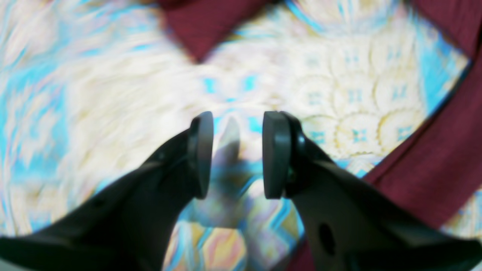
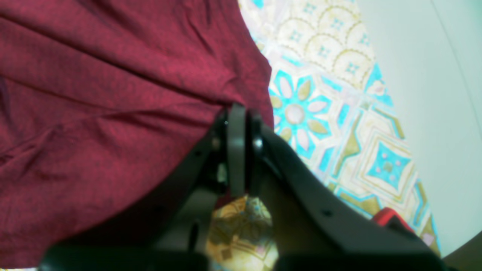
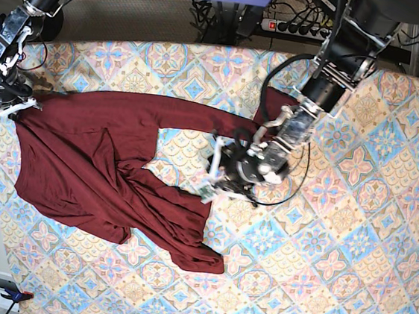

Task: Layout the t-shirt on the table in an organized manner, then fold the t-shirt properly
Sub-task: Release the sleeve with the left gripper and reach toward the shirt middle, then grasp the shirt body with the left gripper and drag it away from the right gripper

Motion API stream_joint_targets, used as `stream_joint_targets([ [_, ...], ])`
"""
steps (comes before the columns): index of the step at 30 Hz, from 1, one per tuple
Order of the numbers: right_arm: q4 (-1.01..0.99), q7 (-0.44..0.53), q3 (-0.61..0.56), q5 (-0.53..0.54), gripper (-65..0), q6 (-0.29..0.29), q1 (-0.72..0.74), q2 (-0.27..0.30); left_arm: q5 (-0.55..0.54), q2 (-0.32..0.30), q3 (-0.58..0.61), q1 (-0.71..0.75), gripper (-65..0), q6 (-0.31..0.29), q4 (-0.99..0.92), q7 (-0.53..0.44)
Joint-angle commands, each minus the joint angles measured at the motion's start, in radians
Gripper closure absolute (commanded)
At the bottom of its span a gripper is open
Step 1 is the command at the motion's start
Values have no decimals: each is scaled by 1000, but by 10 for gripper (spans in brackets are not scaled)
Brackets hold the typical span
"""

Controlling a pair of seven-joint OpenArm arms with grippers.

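With the left fingers (image 1: 238,154) released over bare desk (image 3: 353,217) and the right fingers (image 2: 241,150) clenched on the t-shirt (image 3: 103,168) edge at nine o'clock, any one-sided pull risks bunching its crumpled middle.

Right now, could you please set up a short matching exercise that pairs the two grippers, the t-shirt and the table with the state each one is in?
Things:
1. left gripper
2. right gripper
3. t-shirt
4. table

States:
A. covered with a pastel tile-pattern cloth
B. fingers pressed together on an edge of dark red fabric
C. fingers apart with nothing between them
D. lying crumpled, not yet spread flat

Pairs: 1-C, 2-B, 3-D, 4-A
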Motion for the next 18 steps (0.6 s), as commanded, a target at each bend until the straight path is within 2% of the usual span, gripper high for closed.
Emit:
stream_joint_targets([
  [1,20,22,7,5,0,-2,10,24,52,21,22,-39,-213,9,-30,-38],
  [6,22,19,7,5,0,0,10,24,240,99,48,-85,-213,17,-233,-165],
  [8,22,19,7,5,0,0,10,24,283,110,48,-94,-213,69,-273,-205],
  [11,22,19,7,5,0,0,12,24,305,111,48,-94,-214,138,-279,-226],
  [18,20,19,5,5,0,0,15,24,303,102,45,-97,-216,201,-279,-228],
])
